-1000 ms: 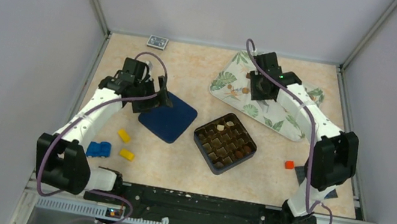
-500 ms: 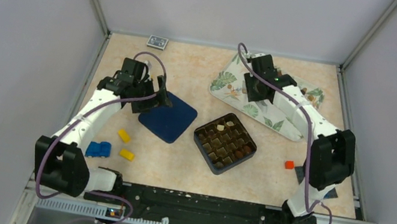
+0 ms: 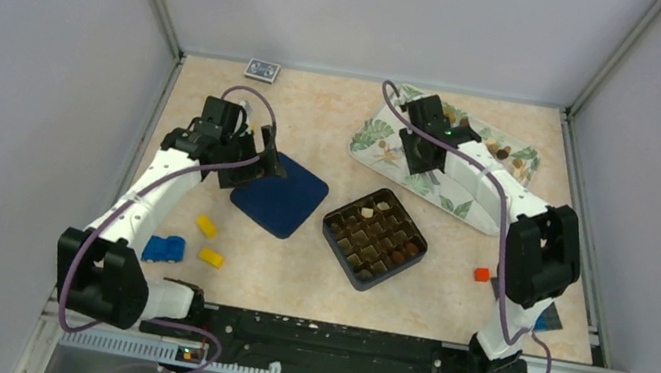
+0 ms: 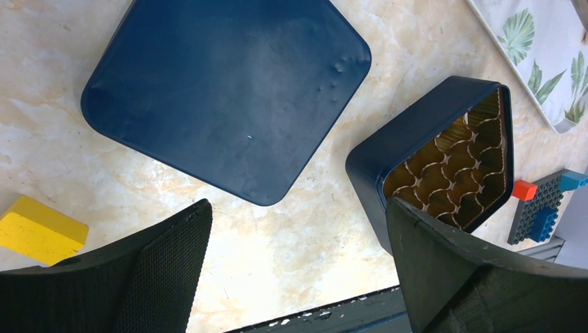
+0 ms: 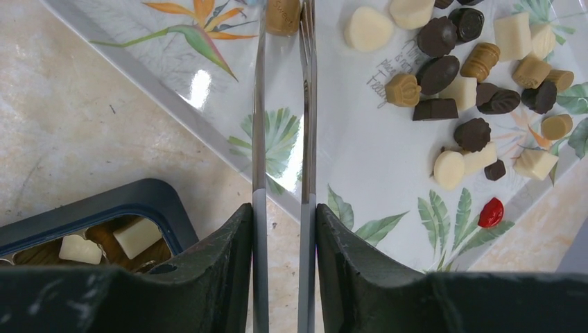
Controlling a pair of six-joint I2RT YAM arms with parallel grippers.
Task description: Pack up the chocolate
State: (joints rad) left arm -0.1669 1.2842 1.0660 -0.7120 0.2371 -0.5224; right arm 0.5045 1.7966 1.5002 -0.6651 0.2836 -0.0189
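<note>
My right gripper [image 5: 284, 215] is shut on a pair of metal tongs [image 5: 259, 125], whose tips pinch a light brown chocolate [image 5: 283, 14] over the leaf-print tray [image 5: 208, 132]. Several loose chocolates [image 5: 471, 69], dark, light brown and cream, lie on the tray to the right of the tongs. The dark blue box [image 3: 375, 238] with its cell insert holds a few pieces, two of them cream [image 5: 137, 236]. In the top view the right gripper [image 3: 424, 147] hangs over the tray's left part. My left gripper [image 4: 298, 222] stands open and empty by the blue lid [image 4: 229, 90].
A card deck [image 3: 263, 69] lies at the back edge. Two yellow bricks [image 3: 206, 225] and a blue toy [image 3: 164, 248] sit front left. An orange brick [image 3: 482, 273] and a brick plate [image 4: 548, 208] lie right of the box. A red bit [image 5: 491, 212] rests on the tray.
The right arm has tilted left and lowered the tongs a little, uncovering the chocolates at the tray's far right. The left arm has not moved.
</note>
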